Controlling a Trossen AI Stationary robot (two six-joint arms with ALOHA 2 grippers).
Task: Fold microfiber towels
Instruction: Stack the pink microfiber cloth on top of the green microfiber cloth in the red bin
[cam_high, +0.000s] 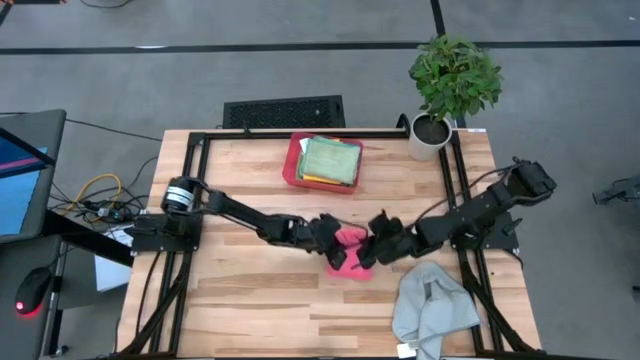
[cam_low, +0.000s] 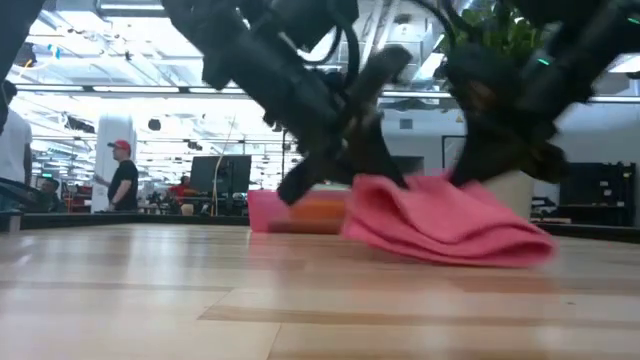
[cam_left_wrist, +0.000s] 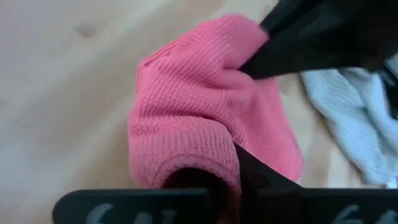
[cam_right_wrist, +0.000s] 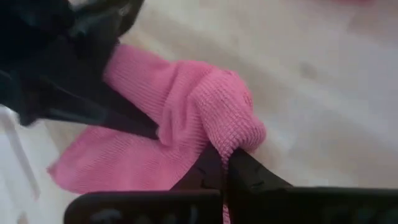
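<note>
1. Near the middle of the desk (cam_high: 250, 300), a little toward its front edge, lies the pink towel (cam_high: 350, 250), bunched and partly doubled over; both arms meet over it.
2. From the desk's left edge the left arm reaches in; the left end effector (cam_high: 335, 243) is pinched tight on a rolled fold of the pink towel, and the left wrist view shows the cloth (cam_left_wrist: 199, 124) gathered between its dark fingers (cam_left_wrist: 258, 177).
3. From the right edge the right arm reaches in; the right end effector (cam_high: 368, 250) is clamped on the opposite side of the same towel, and its wrist view shows a knob of pink cloth (cam_right_wrist: 217, 112) nipped between its fingers (cam_right_wrist: 249, 171).
4. Seen level from the low view, the pink towel (cam_low: 445, 225) rests on the wood in 2 or 3 soft layers, with its gripped edges lifted by the 2 end effectors.
5. Toward the front right corner lies a grey towel (cam_high: 432, 305), crumpled and loose, apart from both end effectors.
6. By the back edge, near its middle, sits the red tray (cam_high: 293, 165); it holds stacked folded towels, the top one green (cam_high: 330, 160).
7. At the back right corner stands a potted plant (cam_high: 450, 85) in a white pot.
8. Beyond the desk, the low view shows a person in a red cap (cam_low: 122, 175), far off in the room.
</note>
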